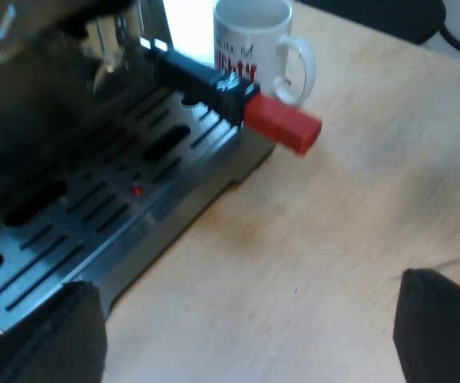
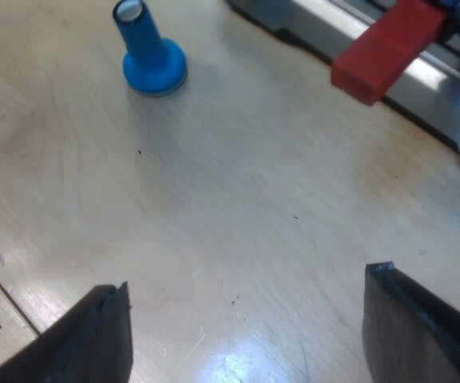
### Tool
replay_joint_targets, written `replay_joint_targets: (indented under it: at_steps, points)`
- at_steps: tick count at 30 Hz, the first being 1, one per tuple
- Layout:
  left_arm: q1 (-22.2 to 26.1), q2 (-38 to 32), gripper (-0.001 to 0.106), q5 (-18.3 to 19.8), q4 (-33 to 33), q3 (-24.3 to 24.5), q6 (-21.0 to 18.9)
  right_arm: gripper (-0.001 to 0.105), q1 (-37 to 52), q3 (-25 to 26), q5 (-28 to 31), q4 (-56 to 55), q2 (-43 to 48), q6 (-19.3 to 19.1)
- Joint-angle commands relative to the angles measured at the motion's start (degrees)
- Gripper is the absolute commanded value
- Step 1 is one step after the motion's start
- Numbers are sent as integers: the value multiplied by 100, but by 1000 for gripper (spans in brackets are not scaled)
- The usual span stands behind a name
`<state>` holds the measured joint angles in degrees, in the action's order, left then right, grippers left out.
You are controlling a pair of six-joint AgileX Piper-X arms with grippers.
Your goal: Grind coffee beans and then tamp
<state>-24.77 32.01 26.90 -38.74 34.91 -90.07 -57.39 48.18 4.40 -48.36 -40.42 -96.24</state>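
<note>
Nearest, the left gripper (image 1: 246,339) hangs spread and empty over the table (image 1: 334,231), beside the drip tray (image 1: 70,231). The right gripper (image 2: 246,331) also gapes, holding nothing. Farther on, the holder's red-ended handle (image 1: 282,125) juts from the espresso machine (image 1: 30,104). The left wrist view adds a mug (image 1: 254,48) beyond it. The right wrist view adds the blue tamper (image 2: 148,52), upright and untouched. Tamping looks undone; grinding cannot be judged.

Glossy wood table (image 2: 214,199); brushed metal drip tray (image 1: 94,215); glazed mug (image 1: 250,48).
</note>
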Motion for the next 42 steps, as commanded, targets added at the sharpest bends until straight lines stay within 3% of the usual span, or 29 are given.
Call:
replay_joint_targets:
  at_steps: [1, 9, 13, 16, 23, 29, 30, 33, 42]
  points:
    - [-36, -1, 79, 66, 257, -182, 2, 63, -137, 30, 148, 128, -134, 106]
    - [-38, -1, 79, 633, 895, -640, -146, 63, -299, -59, 483, 938, -625, 524]
    - [-38, -1, 79, 632, 956, -769, -146, 63, -299, -337, 513, 1544, -690, 597]
    - [-38, -1, 79, 632, 976, -775, -146, 63, -299, -614, 605, 1974, -705, 891]
    - [-38, -1, 79, 632, 1496, -775, -249, 63, -299, -1211, 612, 2884, -709, 1165]
    - [-38, -1, 79, 632, 1598, -775, -395, 60, -299, -1479, 612, 3388, -721, 1169]
    - [-38, -1, 79, 632, 1598, -775, -395, 49, -299, -1534, 771, 3578, -721, 1169]
    - [-38, -1, 79, 632, 1598, -775, -395, 34, -299, -1580, 1052, 3723, -721, 1169]
    - [-38, -1, 79, 632, 1598, -775, -395, 0, -299, -1578, 1412, 3746, -721, 1169]
